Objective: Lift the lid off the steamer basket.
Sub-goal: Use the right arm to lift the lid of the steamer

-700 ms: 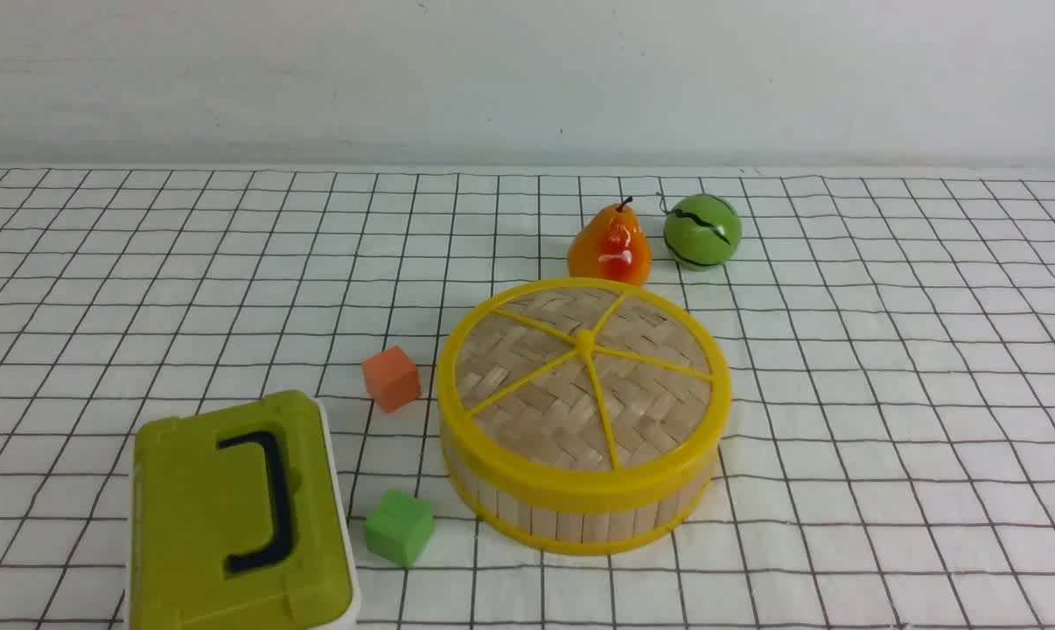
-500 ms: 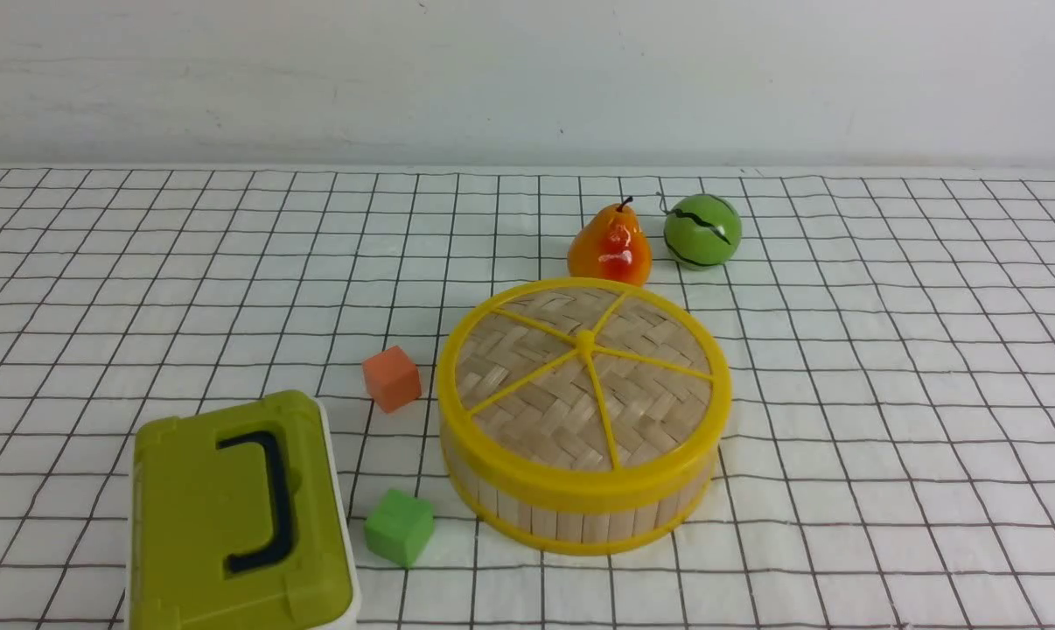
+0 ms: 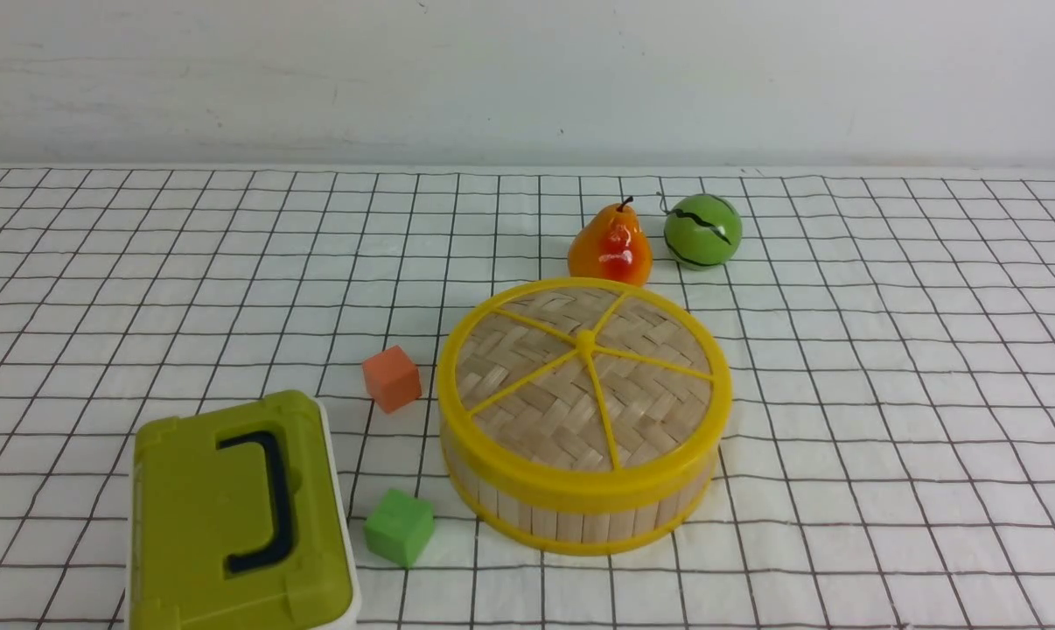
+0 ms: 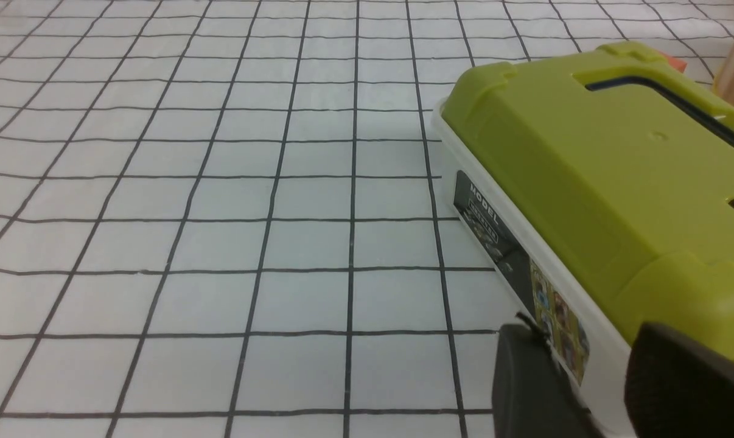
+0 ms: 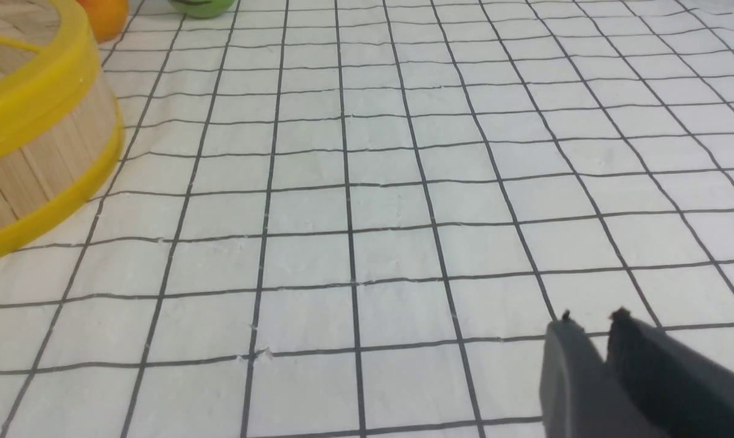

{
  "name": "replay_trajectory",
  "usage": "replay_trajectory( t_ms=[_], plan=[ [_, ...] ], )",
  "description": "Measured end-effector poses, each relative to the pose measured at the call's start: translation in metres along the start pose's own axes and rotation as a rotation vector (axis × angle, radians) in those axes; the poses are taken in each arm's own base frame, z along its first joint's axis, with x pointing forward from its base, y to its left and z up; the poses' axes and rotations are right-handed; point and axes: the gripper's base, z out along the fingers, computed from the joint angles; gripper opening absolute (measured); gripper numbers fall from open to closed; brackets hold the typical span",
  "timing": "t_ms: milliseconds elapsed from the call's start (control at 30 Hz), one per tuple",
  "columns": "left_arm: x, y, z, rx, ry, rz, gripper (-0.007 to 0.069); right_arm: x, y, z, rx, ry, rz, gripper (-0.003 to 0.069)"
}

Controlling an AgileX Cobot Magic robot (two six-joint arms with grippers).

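Beside the basket (image 3: 583,522), both grippers (left (image 4: 580,340), right (image 5: 593,317)) stand slightly parted, gripping nothing. Lifting the lid (image 3: 545,394) off-centre could drag the basket.

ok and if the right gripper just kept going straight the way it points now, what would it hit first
Probably the grid-patterned tabletop; nothing else shows close ahead of the gripper, though its exact depth is unclear.

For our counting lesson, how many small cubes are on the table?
2: an orange cube left of the basket, a green cube nearer.
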Motion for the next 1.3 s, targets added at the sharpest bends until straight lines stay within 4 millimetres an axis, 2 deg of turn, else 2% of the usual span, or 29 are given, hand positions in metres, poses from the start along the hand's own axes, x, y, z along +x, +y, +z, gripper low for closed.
replay_trajectory(
  t_ms=[767, 800, 867, 967, 1067, 1133, 1300],
  plan=[
    [0.0, 0.0, 0.0, 0.0, 0.0, 0.0, 0.0239, 0.0, 0.0, 0.0, -0.003, 0.0, 0.008, 0.0122],
    [0.0, 0.0, 0.0, 0.0, 0.0, 0.0, 0.0239, 0.0, 0.001, 0.0, -0.016, -0.004, 0.05, 0.0123],
    [0.0, 0.0, 0.0, 0.0, 0.0, 0.0, 0.0239, -0.001, 0.007, 0.0, -0.076, -0.009, 0.272, 0.0125],
    [0.0, 0.0, 0.0, 0.0, 0.0, 0.0, 0.0239, -0.003, 0.016, -0.001, -0.193, 0.017, 0.763, 0.0126],
    [0.0, 0.0, 0.0, 0.0, 0.0, 0.0, 0.0239, -0.008, 0.021, -0.002, -0.263, 0.028, 1.055, 0.0129],
    [0.0, 0.0, 0.0, 0.0, 0.0, 0.0, 0.0239, -0.01, 0.021, -0.002, -0.278, 0.01, 1.099, 0.0132],
    [0.0, 0.0, 0.0, 0.0, 0.0, 0.0, 0.0239, -0.013, 0.019, -0.002, -0.273, -0.042, 1.008, 0.0135]
  ],
)
